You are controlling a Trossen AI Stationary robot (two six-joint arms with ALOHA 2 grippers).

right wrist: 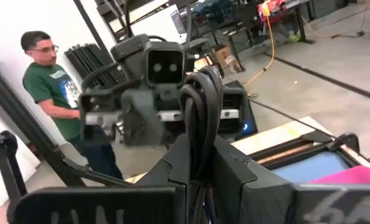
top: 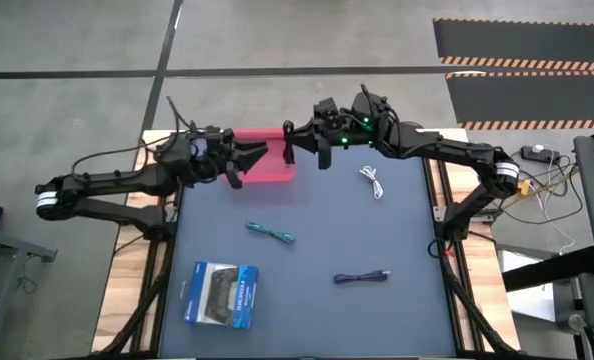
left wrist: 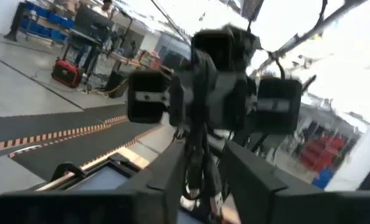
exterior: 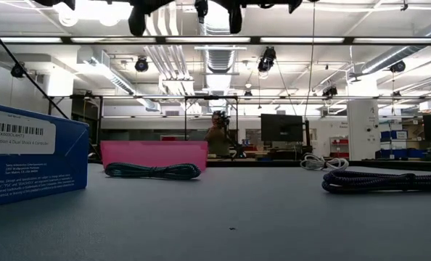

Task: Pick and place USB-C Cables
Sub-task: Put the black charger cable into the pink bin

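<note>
My two arms meet above the pink tray at the table's far edge. My right gripper pinches the black cable; my left gripper faces it, spread unclear. Around lie the boxed controller, purple cable, teal cable, white cable.

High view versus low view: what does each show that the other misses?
Only the high view shows both dark arms whole, with the left gripper, jaws open, and the right gripper meeting over the flat pink tray. Only the low view shows the room behind, a person, and the barcode label on the blue-and-white boxed game controller. Both show the tray, that box, the teal bundled cable, the dark purple bundled cable and the white bundled cable. The high view, not the low, shows the black bundled cable in the right gripper's jaws; its wrist view does too.
</note>
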